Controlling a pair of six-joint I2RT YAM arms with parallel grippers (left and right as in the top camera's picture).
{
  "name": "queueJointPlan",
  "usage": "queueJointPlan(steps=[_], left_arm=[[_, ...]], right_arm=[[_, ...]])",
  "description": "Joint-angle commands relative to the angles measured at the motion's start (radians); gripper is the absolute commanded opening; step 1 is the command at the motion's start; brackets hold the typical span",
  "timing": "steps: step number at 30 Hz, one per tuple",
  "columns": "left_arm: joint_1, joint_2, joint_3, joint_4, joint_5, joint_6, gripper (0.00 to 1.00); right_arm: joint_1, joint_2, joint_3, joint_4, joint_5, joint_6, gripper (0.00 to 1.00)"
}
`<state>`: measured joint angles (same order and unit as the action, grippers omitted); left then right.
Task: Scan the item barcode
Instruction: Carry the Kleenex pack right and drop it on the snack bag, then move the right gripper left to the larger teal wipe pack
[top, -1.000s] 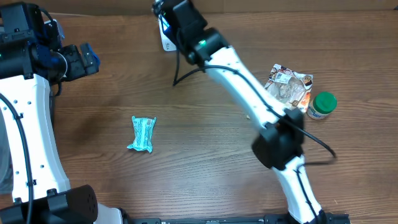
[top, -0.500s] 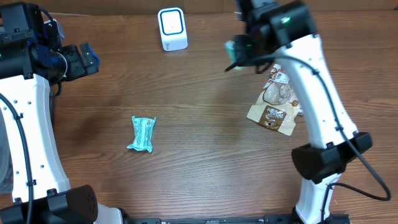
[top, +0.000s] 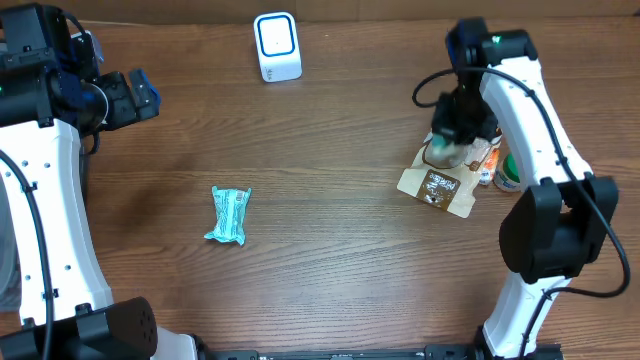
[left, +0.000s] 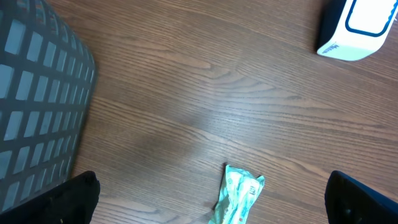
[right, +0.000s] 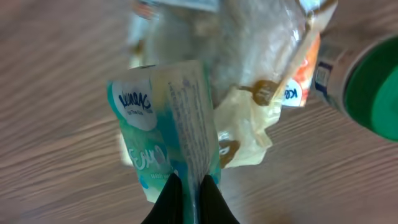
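Note:
My right gripper is shut on the edge seam of a teal and white packet, which hangs over the pile of items at the right of the table. In the overhead view, the right gripper is above a brown pouch. The white and blue scanner stands at the back centre, well to the left of it. My left gripper stands wide open with nothing between its fingers, high above a second teal packet that lies on the table.
A green-lidded jar and clear snack bags lie under and beside the right gripper. A grey mesh basket sits at the left in the left wrist view. The scanner shows at that view's top right.
The right arm has swung from the scanner at the back across to the right, carrying the teal packet down over the pile of items. The left arm has not moved.

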<state>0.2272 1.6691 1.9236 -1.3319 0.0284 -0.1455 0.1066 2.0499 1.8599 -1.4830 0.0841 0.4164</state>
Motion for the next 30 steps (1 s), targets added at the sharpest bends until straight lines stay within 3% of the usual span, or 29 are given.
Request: queueJointPlan(steps=[1, 7, 14, 20, 30], left_arm=[[0.002, -0.007, 0.019, 0.001, -0.003, 0.023, 1.00], [0.002, -0.007, 0.019, 0.001, -0.003, 0.023, 1.00], [0.002, -0.007, 0.019, 0.001, -0.003, 0.023, 0.99], [0.002, -0.007, 0.019, 0.001, -0.003, 0.023, 1.00], [0.002, -0.007, 0.019, 0.001, -0.003, 0.023, 1.00]], right_arm=[[-0.066, -0.010, -0.090, 0.040, 0.000, 0.030, 0.04], [-0.127, -0.010, -0.139, 0.076, 0.000, 0.028, 0.09], [-0.130, -0.010, -0.138, 0.071, 0.002, -0.005, 0.41], [-0.130, -0.011, -0.108, 0.047, -0.023, -0.030, 0.42], [-0.092, -0.021, 0.167, -0.074, -0.175, -0.138, 0.50]])
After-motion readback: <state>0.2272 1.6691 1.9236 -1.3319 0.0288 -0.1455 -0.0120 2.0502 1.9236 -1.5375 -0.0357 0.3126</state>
